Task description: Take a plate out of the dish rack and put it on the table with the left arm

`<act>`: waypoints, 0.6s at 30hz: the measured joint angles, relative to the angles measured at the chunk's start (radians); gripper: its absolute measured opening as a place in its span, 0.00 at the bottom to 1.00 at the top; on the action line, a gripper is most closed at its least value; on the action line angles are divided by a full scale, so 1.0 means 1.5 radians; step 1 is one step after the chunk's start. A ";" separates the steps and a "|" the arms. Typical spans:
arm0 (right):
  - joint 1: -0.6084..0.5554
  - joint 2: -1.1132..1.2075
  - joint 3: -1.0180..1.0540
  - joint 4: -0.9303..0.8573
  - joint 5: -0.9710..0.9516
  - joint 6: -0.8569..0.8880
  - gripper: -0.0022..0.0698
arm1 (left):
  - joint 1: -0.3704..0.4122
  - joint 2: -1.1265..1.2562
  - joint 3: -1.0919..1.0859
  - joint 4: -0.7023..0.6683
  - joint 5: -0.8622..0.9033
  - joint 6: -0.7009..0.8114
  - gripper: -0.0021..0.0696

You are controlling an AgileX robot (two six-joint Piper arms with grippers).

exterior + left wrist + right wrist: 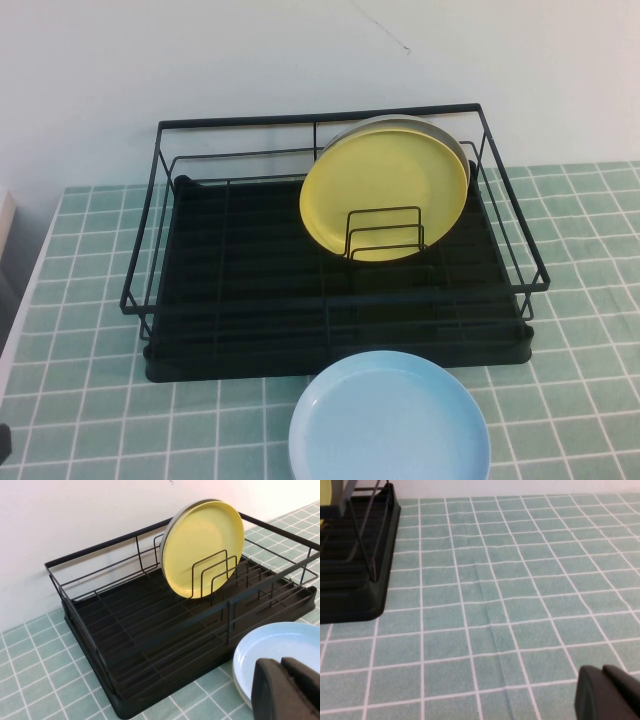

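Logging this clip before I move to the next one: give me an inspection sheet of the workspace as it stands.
Surface: teal tiled table, white grout.
Job's things: blue plate flat on the table in front of the dish rack, outside it.
Clutter: yellow plate upright in the rack's holder, a pale plate behind it.
Grippers: left tool high above the table; right tool low over bare tiles beside the rack.
Cables: nothing seen.
Surroundings: plain white wall.

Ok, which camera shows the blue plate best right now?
The high view: nearly the whole plate lies flat on the table before the dish rack. The left wrist view shows part, behind the left gripper. The right wrist view shows the right gripper, the rack's corner and bare tiles.
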 joint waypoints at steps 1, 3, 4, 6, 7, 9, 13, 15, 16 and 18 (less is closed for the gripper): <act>0.000 0.000 0.000 0.000 0.000 0.000 0.03 | 0.000 0.000 0.000 0.000 0.000 0.000 0.03; 0.000 0.000 0.000 0.000 0.000 0.000 0.03 | 0.000 0.000 0.000 0.000 0.001 0.000 0.03; 0.000 0.000 0.000 0.000 0.000 0.000 0.03 | 0.000 0.000 0.000 0.000 0.001 0.000 0.03; 0.000 0.000 0.000 0.000 0.000 0.000 0.03 | 0.000 0.000 0.000 0.000 0.001 0.000 0.03; 0.000 0.000 0.000 0.000 0.000 0.000 0.03 | 0.000 0.000 0.000 0.000 0.001 0.000 0.03; 0.000 0.000 0.000 0.000 0.000 0.000 0.03 | 0.000 0.000 0.000 0.000 0.000 0.000 0.03; 0.000 0.000 0.000 0.000 0.000 0.000 0.03 | 0.000 0.000 0.014 -0.009 -0.030 0.003 0.03; 0.000 0.000 0.000 0.000 0.000 0.000 0.03 | 0.001 -0.004 0.043 -0.013 -0.074 0.007 0.03; 0.000 0.000 0.000 0.000 0.000 0.000 0.03 | 0.004 -0.012 0.066 -0.014 -0.102 0.008 0.03; 0.000 0.000 0.000 0.000 0.000 0.000 0.03 | 0.009 -0.030 0.102 -0.014 -0.138 0.010 0.03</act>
